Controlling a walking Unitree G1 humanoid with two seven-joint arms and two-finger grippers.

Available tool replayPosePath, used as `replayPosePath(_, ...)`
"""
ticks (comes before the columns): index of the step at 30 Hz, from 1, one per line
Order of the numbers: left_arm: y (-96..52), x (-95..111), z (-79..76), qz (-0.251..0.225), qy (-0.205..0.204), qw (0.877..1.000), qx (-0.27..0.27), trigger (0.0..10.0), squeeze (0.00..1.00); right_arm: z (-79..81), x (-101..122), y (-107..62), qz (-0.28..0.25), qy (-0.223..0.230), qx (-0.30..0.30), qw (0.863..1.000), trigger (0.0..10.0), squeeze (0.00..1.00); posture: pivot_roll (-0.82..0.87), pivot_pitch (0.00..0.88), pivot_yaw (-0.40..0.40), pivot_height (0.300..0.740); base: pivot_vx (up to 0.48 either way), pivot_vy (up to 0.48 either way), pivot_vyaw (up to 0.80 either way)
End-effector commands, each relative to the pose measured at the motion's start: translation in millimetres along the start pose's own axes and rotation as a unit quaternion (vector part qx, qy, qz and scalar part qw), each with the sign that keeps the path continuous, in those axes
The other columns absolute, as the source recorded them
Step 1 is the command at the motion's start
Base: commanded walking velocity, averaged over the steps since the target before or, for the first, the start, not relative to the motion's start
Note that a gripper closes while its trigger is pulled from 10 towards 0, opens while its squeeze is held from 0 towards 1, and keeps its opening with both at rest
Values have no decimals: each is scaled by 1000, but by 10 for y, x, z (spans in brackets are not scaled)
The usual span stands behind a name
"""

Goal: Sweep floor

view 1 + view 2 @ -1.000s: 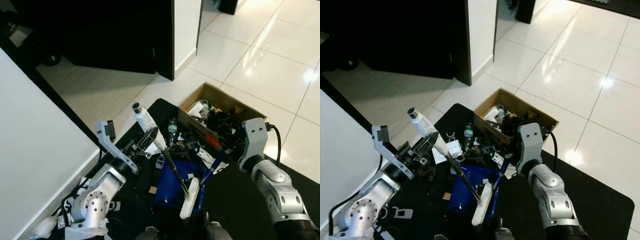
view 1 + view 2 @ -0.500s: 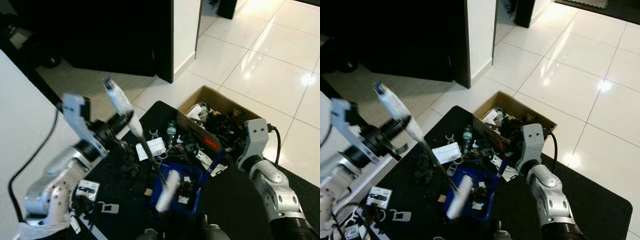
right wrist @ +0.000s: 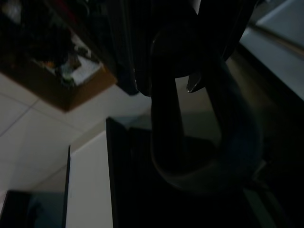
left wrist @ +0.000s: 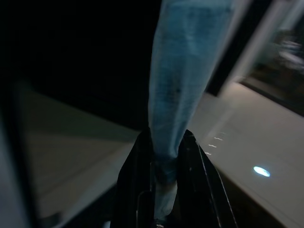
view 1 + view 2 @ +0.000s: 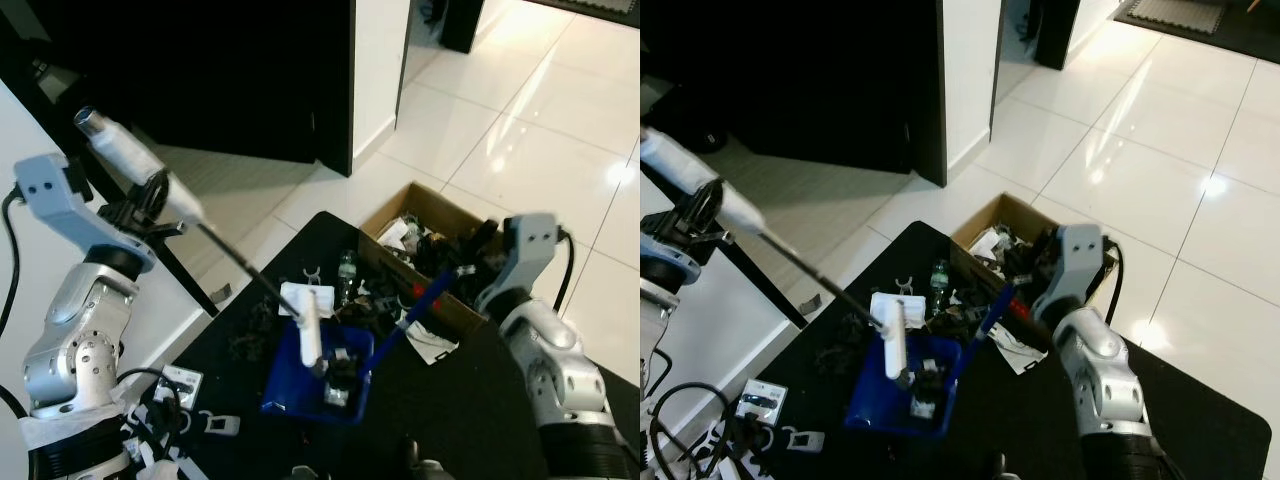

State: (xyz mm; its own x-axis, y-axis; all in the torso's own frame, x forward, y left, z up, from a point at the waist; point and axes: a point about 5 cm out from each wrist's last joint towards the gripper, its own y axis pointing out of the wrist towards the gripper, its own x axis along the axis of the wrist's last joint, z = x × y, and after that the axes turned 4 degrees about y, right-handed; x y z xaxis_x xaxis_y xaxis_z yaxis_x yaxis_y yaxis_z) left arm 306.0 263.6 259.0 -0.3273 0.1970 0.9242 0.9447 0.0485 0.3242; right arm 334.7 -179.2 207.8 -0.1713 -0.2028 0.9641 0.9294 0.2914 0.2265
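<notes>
Where glossy white tiles (image 5: pixel 560 150) meet a black mat (image 5: pixel 470 400), both jaws grip brush (image 5: pixel 135 165) and dustpan (image 5: pixel 318 372).

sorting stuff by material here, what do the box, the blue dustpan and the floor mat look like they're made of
Box: plain brown cardboard, matte, with thin raw-edged walls. Blue dustpan: probably moulded plastic, given its uniform saturated colour and slight sheen. Mat: black, dull and free of reflections beside the glossy tiles, so likely rubber or foam, though the views leave that open.
</notes>
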Motion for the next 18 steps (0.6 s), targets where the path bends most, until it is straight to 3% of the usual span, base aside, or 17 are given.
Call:
replayPosePath(1,-24,121,144,-37,26,998,49,10000,0,-16,90,-26,-18,5,-3,1000,10000,0,14,197,83,740,0,0,0)
replayPosePath(5,-22,302,386,-82,54,984,145,10000,0,-159,299,-42,-48,-11,-38,998,10000,0,9,197,85,740,0,0,0)
replayPosePath(13,20,606,570,-145,64,967,201,10000,0,-303,503,-18,-82,-18,-70,994,10000,0,14,193,85,740,0,0,0)
replayPosePath(18,12,404,510,-110,62,975,185,10000,0,-361,780,102,-129,-39,-82,987,10000,0,25,190,83,740,0,0,0)
